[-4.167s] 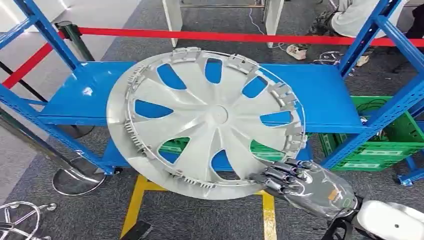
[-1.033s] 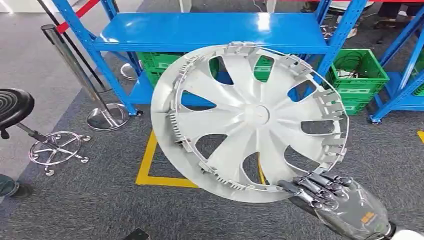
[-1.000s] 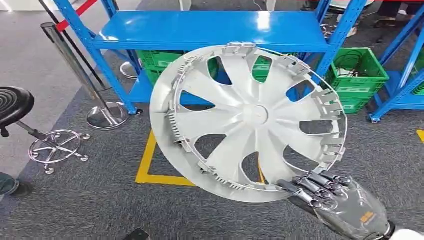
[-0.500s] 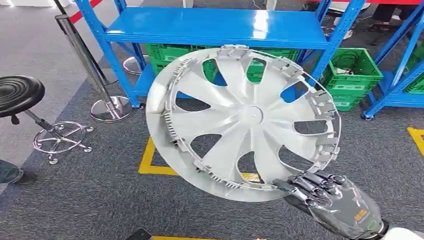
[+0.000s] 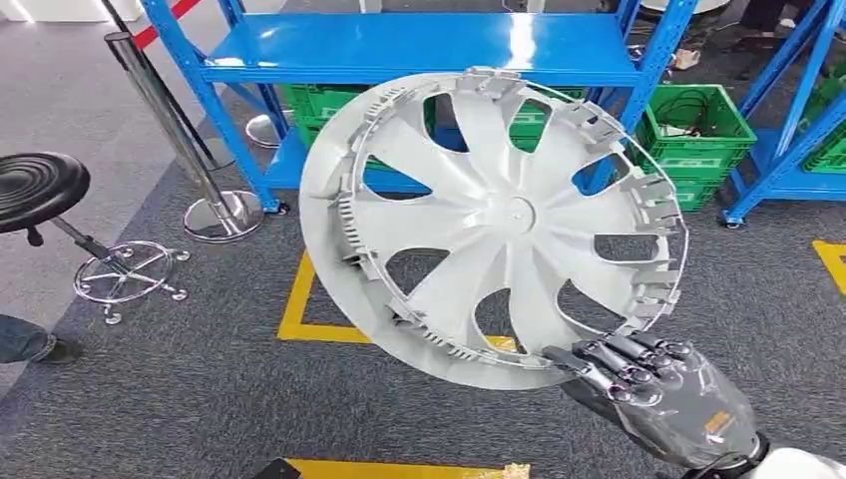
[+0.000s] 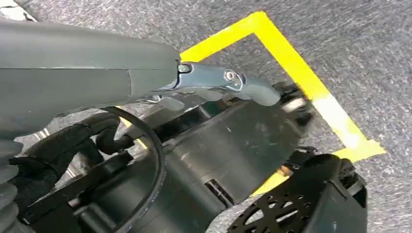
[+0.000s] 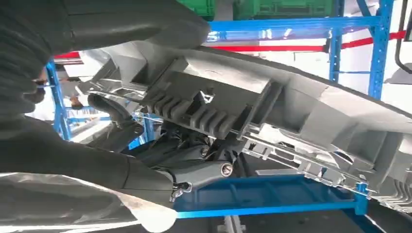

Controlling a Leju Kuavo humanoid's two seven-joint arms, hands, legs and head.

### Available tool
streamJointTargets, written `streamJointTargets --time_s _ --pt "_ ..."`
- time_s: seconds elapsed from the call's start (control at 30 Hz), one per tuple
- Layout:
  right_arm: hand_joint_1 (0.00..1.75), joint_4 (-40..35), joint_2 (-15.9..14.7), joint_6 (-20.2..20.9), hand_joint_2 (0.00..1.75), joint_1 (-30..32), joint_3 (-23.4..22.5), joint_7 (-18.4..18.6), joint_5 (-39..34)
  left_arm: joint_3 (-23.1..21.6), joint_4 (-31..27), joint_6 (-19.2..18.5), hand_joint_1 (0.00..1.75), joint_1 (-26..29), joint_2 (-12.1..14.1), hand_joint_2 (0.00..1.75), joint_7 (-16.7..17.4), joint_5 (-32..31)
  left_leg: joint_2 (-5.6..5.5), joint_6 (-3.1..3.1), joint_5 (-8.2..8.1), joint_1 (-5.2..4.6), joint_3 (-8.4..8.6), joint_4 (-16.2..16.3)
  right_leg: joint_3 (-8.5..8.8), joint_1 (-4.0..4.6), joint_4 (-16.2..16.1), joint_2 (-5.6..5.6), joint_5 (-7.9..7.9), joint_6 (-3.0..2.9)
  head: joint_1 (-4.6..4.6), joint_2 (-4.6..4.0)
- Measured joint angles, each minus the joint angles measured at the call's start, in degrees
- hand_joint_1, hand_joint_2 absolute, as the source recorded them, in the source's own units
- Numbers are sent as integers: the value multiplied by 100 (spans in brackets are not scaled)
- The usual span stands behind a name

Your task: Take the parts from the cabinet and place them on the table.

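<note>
Silver hubcap (image 5: pixel 499 225), gripped at its rim by the right hand (image 5: pixel 653 394), is clear of the blue cabinet (image 5: pixel 419 50); table placement remains.

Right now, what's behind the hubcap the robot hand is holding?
Through the hubcap openings: blue shelf rack, green crates, grey carpet, yellow floor tape. Whatever lies behind its spokes is covered.
</note>
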Motion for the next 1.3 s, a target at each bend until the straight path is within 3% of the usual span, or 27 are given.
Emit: streamJointTargets --time_s 0.03,0.07,0.17,0.2,0.27,0.37,0.4,0.43,0.47,0.53,0.6,0.73,0.77,0.8,0.83,0.87,0.9,1.0,1.03,1.07,1.1,1.13,1.17,1.2,1.23,1.27,1.3 --pt "175 0 11 -2 175 -3 0 -2 -4 -13 2 0 0 -2 9 175 -33 20 -12 41 142 -4 264 -498 2 0 0 0 8 12 0 0" --pt "175 0 24 -9 175 -10 0 -4 -7 -22 4 0 0 -9 11 175 -52 48 -18 63 77 -28 320 -636 -30 38 25 1 23 46 4 0" --pt "175 4 57 -31 175 -44 7 -17 -7 -28 7 7 0 -12 26 175 -79 101 -19 115 102 -53 240 -630 -89 11 8 -4 88 146 9 0" --pt "175 6 59 -33 175 -57 9 -24 -5 -35 7 7 0 -8 26 175 -85 109 -14 177 151 -29 241 -694 -85 27 2 -3 106 183 2 0" --pt "175 9 68 -74 175 -79 15 -31 53 -48 9 9 0 -16 24 175 -136 162 3 253 218 -4 228 -741 -268 15 294 8 -195 217 33 0" --pt "175 28 105 -195 175 -96 61 -22 92 -74 24 17 0 -30 22 175 -173 229 13 297 251 -24 164 -727 -815 6 1646 8 -815 271 26 0" --pt "175 35 122 -212 175 -96 70 -11 92 -94 35 22 0 -31 22 175 -173 243 13 294 255 -30 150 -715 -895 7 1863 9 -847 281 24 0" --pt "175 46 136 -219 175 -96 74 0 92 -109 46 24 0 -32 22 175 -173 251 13 294 254 -33 143 -700 -838 6 1786 8 -746 282 24 0" --pt "175 57 153 -219 175 -96 79 7 92 -122 53 24 0 -37 22 175 -175 269 12 292 252 -33 143 -683 -639 5 1440 7 -519 281 24 0" --pt "175 57 170 -227 175 -104 81 26 94 -149 59 31 0 -47 20 175 -181 282 4 251 223 -34 143 -639 -61 -4 348 -1 -37 262 28 0" --pt "175 55 212 -330 175 -113 81 57 144 -162 68 77 0 -71 26 175 -192 302 -5 205 212 -85 65 -546 125 4 -1 4 -147 205 16 0" --pt "175 55 321 -665 175 -48 70 142 212 -203 77 186 0 -85 57 175 -205 413 -6 293 236 -94 16 -549 63 2 32 12 -123 195 4 0" --pt "175 55 363 -746 175 -42 55 168 219 -208 77 212 0 -92 90 175 -205 439 -12 286 242 -114 20 -549 63 -34 4 3 -85 232 9 0" --pt "175 44 376 -795 175 -32 29 179 227 -223 76 218 0 -100 105 175 -205 466 -12 308 293 -129 45 -599 81 -53 -63 15 -50 251 -4 0" --pt "175 7 389 -815 175 -9 0 190 227 -240 74 223 0 -105 129 175 -205 470 -2 413 408 -132 150 -858 145 -16 -187 23 -6 268 -8 0" --pt "175 0 397 -828 175 38 -17 194 227 -258 77 234 0 -104 127 175 -203 481 60 394 546 -66 303 -1148 115 -19 -157 14 -43 230 -7 0" --pt "175 0 404 -874 175 33 -30 199 229 -284 77 238 0 -111 120 175 -203 498 76 417 602 -50 373 -1284 34 -7 -13 22 -176 246 20 0" --pt "175 -2 424 -938 175 80 -61 195 256 -326 96 260 0 -141 111 175 -203 531 166 342 596 33 360 -1287 -591 -74 1181 29 -686 380 11 0" --pt "175 -2 428 -949 175 116 -61 195 267 -341 103 262 0 -141 103 175 -203 542 198 286 578 70 358 -1265 -713 -109 1393 26 -686 435 9 0" --pt "175 0 431 -951 175 133 -63 195 280 -352 109 264 0 -142 94 175 -203 568 233 224 544 122 356 -1216 -673 -150 1287 14 -528 498 13 0" --pt "175 0 431 -953 175 141 -66 201 284 -365 114 262 0 -141 79 175 -203 575 269 140 493 184 344 -1140 -504 -191 941 -9 -286 567 9 0" --pt "175 0 435 -953 175 151 -72 222 303 -391 122 264 0 -150 64 175 -203 592 299 26 409 269 312 -994 -212 -252 374 -92 8 662 15 0" --pt "175 0 439 -955 175 152 -81 238 335 -413 129 271 0 -167 68 175 -203 612 326 -80 308 318 258 -812 -47 -278 25 -237 -2 799 18 0" --pt "175 15 500 -955 175 164 -79 247 363 -430 157 306 0 -204 144 175 -203 643 319 -161 232 259 196 -689 -145 -249 203 -240 -113 762 81 0" --pt "175 -11 498 -979 175 158 -100 249 395 -459 157 308 0 -195 131 175 -205 649 335 -192 161 275 134 -545 -123 -240 256 -143 -143 544 93 0" --pt "175 -13 498 -984 175 198 -114 265 418 -461 160 315 0 -204 142 175 -208 664 341 -203 171 251 150 -549 -174 -249 329 -112 -172 427 8 0" --pt "175 -11 516 -988 175 201 -116 280 428 -468 177 332 0 -208 144 175 -205 699 346 -212 178 259 153 -548 -211 -253 379 -84 -164 391 -33 0"
